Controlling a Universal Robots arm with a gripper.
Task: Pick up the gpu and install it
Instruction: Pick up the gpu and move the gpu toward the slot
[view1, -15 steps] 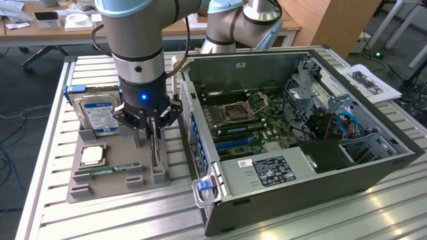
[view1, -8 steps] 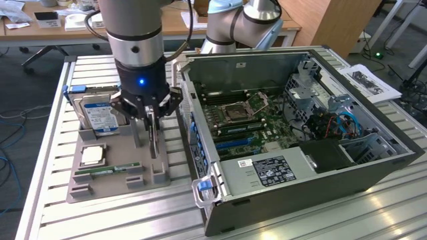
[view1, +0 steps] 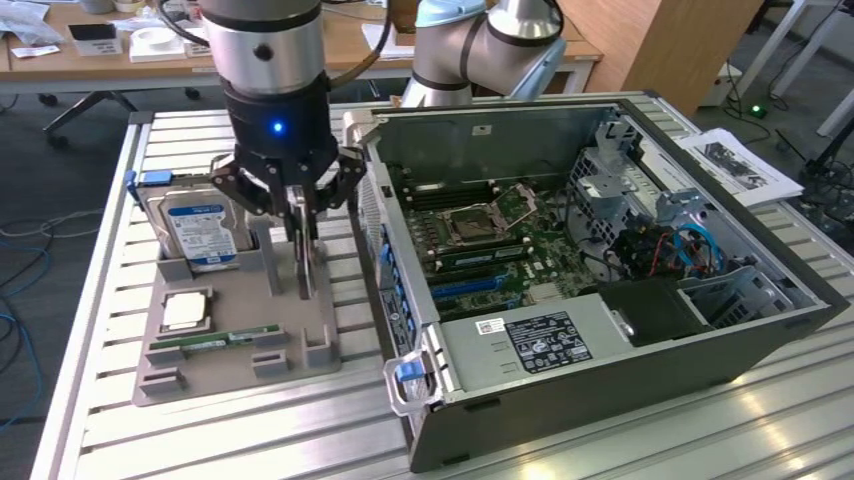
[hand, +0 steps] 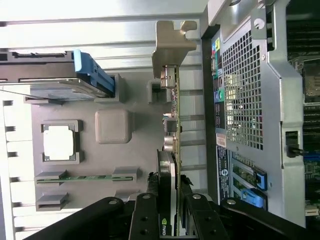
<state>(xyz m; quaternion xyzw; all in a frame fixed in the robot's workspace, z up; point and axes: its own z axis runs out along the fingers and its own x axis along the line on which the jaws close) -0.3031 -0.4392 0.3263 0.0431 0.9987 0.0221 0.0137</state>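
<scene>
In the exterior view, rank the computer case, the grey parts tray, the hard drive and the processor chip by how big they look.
1. computer case
2. grey parts tray
3. hard drive
4. processor chip

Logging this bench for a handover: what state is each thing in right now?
gripper: shut on the gpu.
gpu: upright on edge, clamped, at the tray.
hard drive: standing upright in its tray slot.
CPU: lying flat in its tray recess.
RAM stick: on edge in its tray slot.
computer case: on its side, open.
</scene>
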